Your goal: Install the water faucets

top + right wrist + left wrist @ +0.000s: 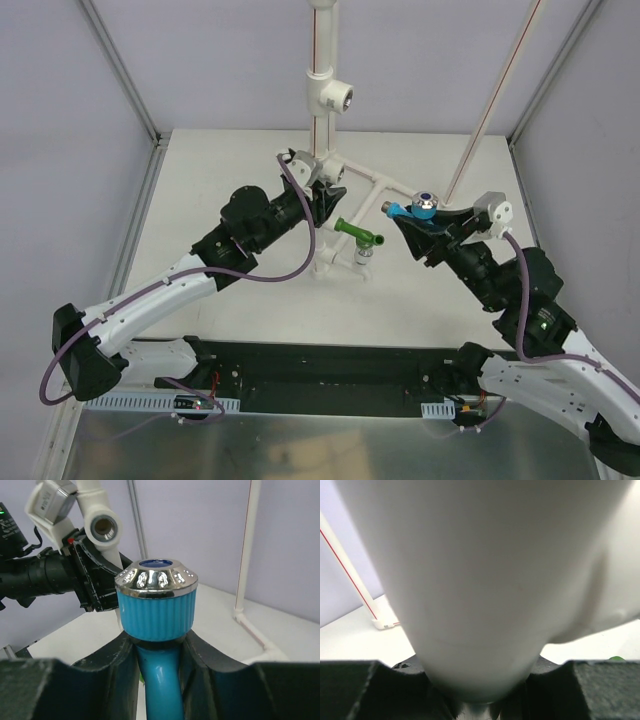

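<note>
White tabletop (230, 160) lay under both my arms, with pale walls (60, 120) around it. My right gripper (159, 650) was clamped on the light blue faucet (157, 612), one finger on each side of its stem just below the ribbed knob, the shiny silver cap standing above them. Seen from above, its long axis ran across the table, the metal end pointing left toward the white pipe frame (372, 180); I could not tell whether they touched. My left gripper (322, 197) was closed tight on that frame beside its upright. Between my grippers the green faucet (357, 234) lay slantwise, far-left to near-right, against the frame's near branch.
</note>
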